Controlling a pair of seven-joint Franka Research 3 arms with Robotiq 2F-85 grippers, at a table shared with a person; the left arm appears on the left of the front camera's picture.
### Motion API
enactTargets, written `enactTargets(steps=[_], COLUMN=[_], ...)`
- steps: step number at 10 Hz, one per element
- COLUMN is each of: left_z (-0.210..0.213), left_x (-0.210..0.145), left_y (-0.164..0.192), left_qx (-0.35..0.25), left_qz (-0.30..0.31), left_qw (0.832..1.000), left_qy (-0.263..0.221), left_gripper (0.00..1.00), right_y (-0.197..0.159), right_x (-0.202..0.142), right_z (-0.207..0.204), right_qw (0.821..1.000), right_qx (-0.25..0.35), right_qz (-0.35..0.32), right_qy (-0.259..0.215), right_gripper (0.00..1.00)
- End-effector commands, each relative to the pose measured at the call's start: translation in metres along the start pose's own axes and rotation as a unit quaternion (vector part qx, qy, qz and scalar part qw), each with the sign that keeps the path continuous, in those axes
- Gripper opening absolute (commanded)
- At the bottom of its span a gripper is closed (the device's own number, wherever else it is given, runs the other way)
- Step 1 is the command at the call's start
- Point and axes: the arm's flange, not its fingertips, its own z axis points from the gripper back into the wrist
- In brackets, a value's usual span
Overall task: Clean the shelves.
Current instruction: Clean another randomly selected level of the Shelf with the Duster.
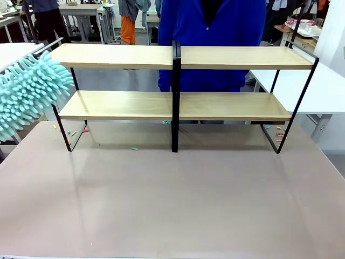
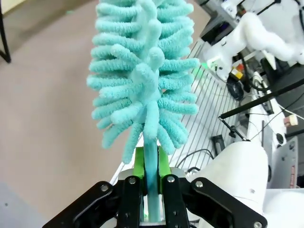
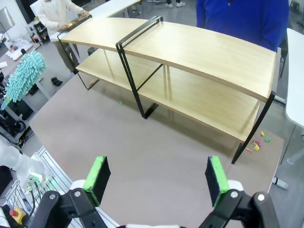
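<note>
Shelves (image 1: 118, 105) of two long pale wooden boards in a thin black metal frame with a black centre post stand on the grey-brown tabletop (image 1: 172, 199), toward its far side and spanning most of its width. A person in a blue top (image 1: 210, 32) stands just behind them. The left fingers (image 2: 138, 164) are clamped on the thin handle of a fluffy teal microfibre duster (image 1: 27, 94), whose head is raised near the shelves' left end. The right fingers (image 3: 97, 175) are spread wide apart, holding nothing, above the bare tabletop in front of the shelves. Small coloured scraps (image 1: 134, 148) lie on the tabletop around the frame's feet.
</note>
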Motion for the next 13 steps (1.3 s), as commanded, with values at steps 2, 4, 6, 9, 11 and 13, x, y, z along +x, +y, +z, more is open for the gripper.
enactTargets(steps=[2, 4, 6, 9, 11, 13], left_z=[-0.008, -0.006, -0.094, -0.199, -0.263, -0.232], left_x=[0.006, 0.006, 0.045, 0.095, 0.126, 0.137], left_y=[-0.008, -0.006, -0.006, 0.003, 0.012, 0.005], left_qx=[0.012, 0.013, 0.015, 0.049, 0.098, 0.068], left_qz=[-0.010, 0.004, 0.023, 0.051, 0.063, 0.044], left_qw=[1.000, 1.000, 0.989, 0.973, 0.968, 0.969], left_qy=[0.006, 0.016, 0.145, 0.221, 0.221, 0.233], left_gripper=[0.13, 0.13, 0.13, 0.13, 0.13, 0.13], right_y=[0.000, 0.000, 0.000, 0.000, 0.000, 0.000], right_x=[0.000, 0.000, 0.000, 0.000, 0.000, 0.000], right_z=[0.001, 0.001, 0.001, 0.001, 0.001, 0.001], right_qw=[1.000, 1.000, 1.000, 1.000, 1.000, 1.000], right_qx=[0.000, 0.000, 0.000, 0.000, 0.000, 0.000], right_qz=[-0.001, -0.001, -0.001, -0.001, -0.001, -0.001], right_qy=[0.001, 0.001, 0.001, 0.001, 0.001, 0.001], right_gripper=[1.00, 1.00, 1.00, 1.00, 1.00, 1.00])
